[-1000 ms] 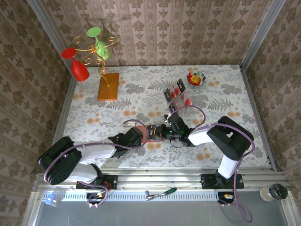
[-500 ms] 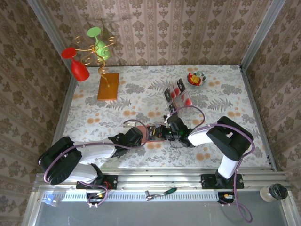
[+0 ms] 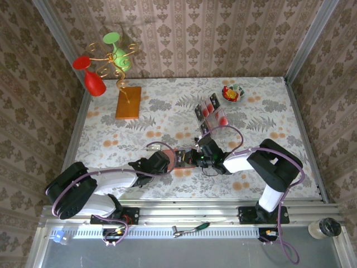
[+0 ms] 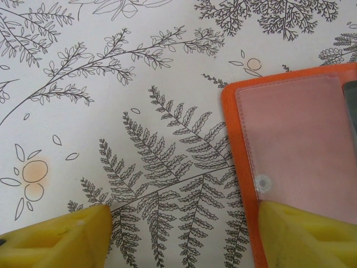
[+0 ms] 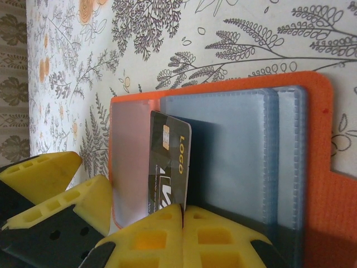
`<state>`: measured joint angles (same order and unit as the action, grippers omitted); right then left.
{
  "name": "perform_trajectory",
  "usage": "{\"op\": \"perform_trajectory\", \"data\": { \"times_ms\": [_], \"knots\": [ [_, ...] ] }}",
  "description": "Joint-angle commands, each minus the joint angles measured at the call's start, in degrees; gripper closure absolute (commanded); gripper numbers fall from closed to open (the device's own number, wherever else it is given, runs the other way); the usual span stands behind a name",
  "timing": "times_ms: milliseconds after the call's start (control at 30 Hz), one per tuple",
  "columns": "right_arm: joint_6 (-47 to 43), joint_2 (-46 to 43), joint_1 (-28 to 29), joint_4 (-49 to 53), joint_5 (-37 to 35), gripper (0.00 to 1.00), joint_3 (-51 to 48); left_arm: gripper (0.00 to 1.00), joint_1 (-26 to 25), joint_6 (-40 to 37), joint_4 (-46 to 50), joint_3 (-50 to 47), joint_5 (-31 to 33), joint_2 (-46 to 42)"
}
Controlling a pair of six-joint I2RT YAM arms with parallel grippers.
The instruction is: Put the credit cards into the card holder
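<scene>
Far off to the left tool's left, at the back of the flowered worktop, an orange-brown board carries a gold wire stand with a red glass and a green glass.

The left tool lies low on the worktop with its yellow fingers spread wide. In the left wrist view, the left tool has one finger on the bare fern print. The other finger overlaps the near left edge of the card holder, on its clear pinkish pocket.

The card holder lies open and flat between the two tools, touching the left tool's right finger and just ahead of the right tool's tips. In the right wrist view, the card holder shows its orange rim, with grey-blue pockets on the side away from the left tool.

The right tool faces the left tool across the holder. Its fingers are pressed together, pinching a black card that has a gold chip and yellow "LOGO" lettering. The card stands on edge over the line where the clear pocket meets the grey-blue ones. Whether its far edge has entered a pocket cannot be told.

Beyond the right tool, well apart from it, more credit cards stand in a clear tray. A small bowl of bright bits sits farther back to the right.
</scene>
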<state>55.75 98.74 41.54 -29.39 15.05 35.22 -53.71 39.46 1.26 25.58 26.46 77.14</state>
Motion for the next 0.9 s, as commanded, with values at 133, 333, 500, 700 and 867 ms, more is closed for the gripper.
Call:
{"op": "perform_trajectory", "data": {
  "times_ms": [133,333,500,700,867],
  "knots": [
    [-0.7,2.9,0.4,5.4,0.3,1.0,1.3,0.29,-0.4,1.4,0.2,-0.7,1.3,-0.2],
    [-1.2,4.1,0.4,6.6,1.9,1.0,2.8,0.29,-0.4,1.3,0.0,-0.8,1.2,-0.2],
    [-3.3,4.2,0.4,11.1,3.7,0.94,5.8,0.29,-0.5,1.4,0.0,-0.8,1.3,-0.2],
    [-10.4,-1.3,-0.7,23.2,2.4,0.59,10.4,0.29,-0.5,1.7,0.0,-1.1,1.3,-0.4],
    [-13.2,-3.7,-2.2,27.1,2.5,0.6,12.3,0.29,-0.4,1.7,0.0,-1.1,1.4,-0.4]
  ]
}}
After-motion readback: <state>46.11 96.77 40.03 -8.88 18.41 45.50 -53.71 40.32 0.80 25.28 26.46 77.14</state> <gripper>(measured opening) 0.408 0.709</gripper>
